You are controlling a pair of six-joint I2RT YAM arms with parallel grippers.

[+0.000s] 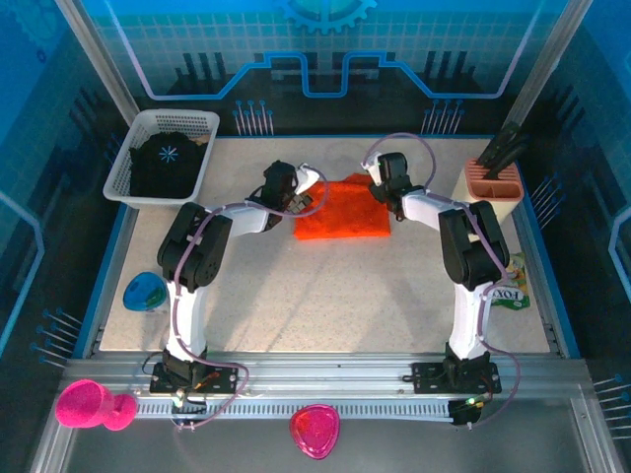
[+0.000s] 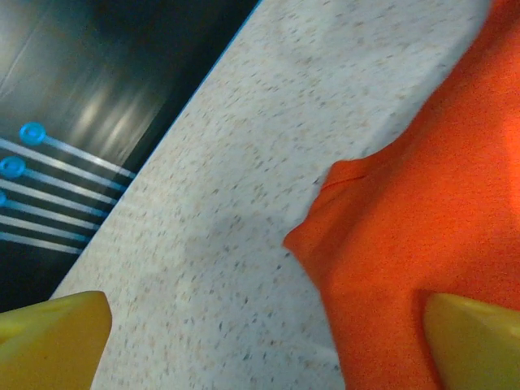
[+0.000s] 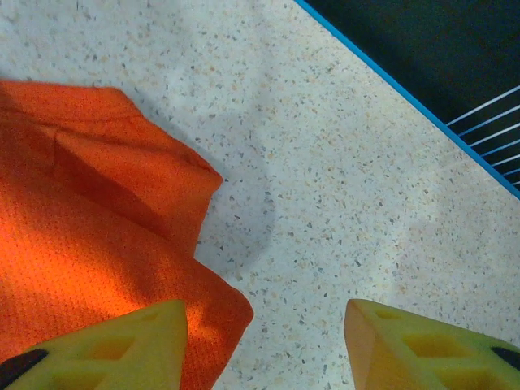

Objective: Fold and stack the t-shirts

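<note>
Standing open and empty, our left gripper [image 2: 262, 341] and right gripper [image 3: 276, 349] flanked the folded orange t-shirt [image 1: 340, 219] on the table; the black t-shirt [image 1: 163, 169] lay in the basket [image 1: 120, 169]. We feared a rising finger could snag a corner, undoing the fold.

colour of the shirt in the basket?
The shirt is black with a small pale-blue starburst; top view shows it best.

White mesh basket [image 1: 122, 169] set at far-left corner of table [image 1: 325, 296], tan rack [image 1: 491, 189] placed far right, blue dish [image 1: 144, 292] laid left.
</note>
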